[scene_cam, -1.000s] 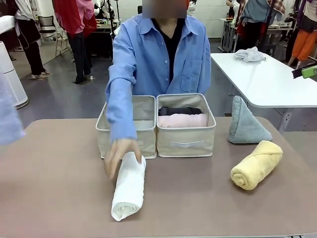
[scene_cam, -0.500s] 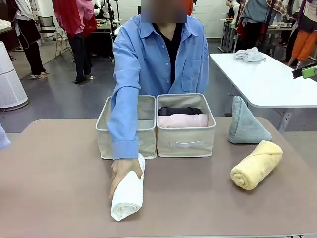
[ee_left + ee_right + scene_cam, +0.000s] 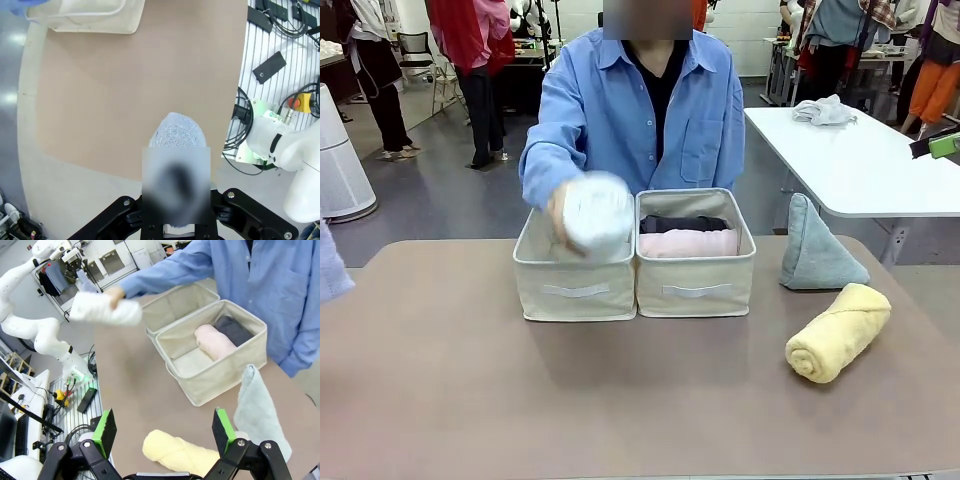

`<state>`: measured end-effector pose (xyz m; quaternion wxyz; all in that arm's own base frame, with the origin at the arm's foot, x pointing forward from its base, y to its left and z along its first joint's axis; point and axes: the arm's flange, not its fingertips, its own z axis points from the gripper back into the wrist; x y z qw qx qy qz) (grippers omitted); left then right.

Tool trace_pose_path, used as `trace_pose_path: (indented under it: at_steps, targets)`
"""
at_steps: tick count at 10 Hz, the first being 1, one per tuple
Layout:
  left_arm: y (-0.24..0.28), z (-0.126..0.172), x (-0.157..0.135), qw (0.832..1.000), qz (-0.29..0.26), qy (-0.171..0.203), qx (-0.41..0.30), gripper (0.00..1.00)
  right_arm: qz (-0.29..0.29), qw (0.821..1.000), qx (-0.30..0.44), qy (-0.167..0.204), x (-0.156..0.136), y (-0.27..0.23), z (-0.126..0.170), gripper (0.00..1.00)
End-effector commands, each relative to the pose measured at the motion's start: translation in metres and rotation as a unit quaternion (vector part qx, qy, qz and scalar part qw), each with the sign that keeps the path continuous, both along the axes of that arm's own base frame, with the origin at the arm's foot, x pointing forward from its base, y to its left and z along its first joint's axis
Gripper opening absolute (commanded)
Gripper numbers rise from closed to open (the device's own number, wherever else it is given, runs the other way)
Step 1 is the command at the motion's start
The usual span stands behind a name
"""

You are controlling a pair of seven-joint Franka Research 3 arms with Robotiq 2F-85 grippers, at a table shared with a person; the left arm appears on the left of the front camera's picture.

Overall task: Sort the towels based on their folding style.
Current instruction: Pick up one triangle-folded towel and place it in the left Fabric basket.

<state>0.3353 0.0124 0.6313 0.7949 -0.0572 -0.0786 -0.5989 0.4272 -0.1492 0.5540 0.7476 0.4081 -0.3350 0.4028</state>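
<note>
- The white rolled towel is smeared by motion and covers most of the person's hand holding it.
- The dark grey towel shows as just a strip behind the pink towel.
- The light blue towel is cut off by the front view's left edge.
- In the left wrist view, a blur hides the left gripper fingers and that towel's lower part, so the grip cannot be judged.

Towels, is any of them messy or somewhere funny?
Nothing looks messy except the crumpled cloth on the white table at the back. The white towel is just up in the person's hand near the boxes; the yellow roll and teal cone sit neatly on the table.
</note>
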Motion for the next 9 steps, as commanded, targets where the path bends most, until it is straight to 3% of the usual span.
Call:
trace_pose_path:
  at_steps: [1,3,5,9]
  targets:
    - [-0.030,0.021,0.021,0.999,-0.009,-0.045,-0.023,0.19,0.002,1.000,0.007,-0.001,0.000,0.001,0.001,1.00]
    - [-0.088,0.046,0.056,0.996,-0.058,-0.070,-0.011,0.19,0.002,1.000,0.007,-0.001,0.000,0.001,0.001,1.00]
    - [-0.144,0.058,0.089,0.993,-0.102,-0.062,0.018,0.19,0.002,1.000,0.007,-0.001,0.000,0.001,0.001,1.00]
    - [-0.162,0.047,0.083,0.991,-0.113,-0.067,0.007,0.19,0.002,1.000,0.007,-0.001,0.000,0.001,0.001,1.00]
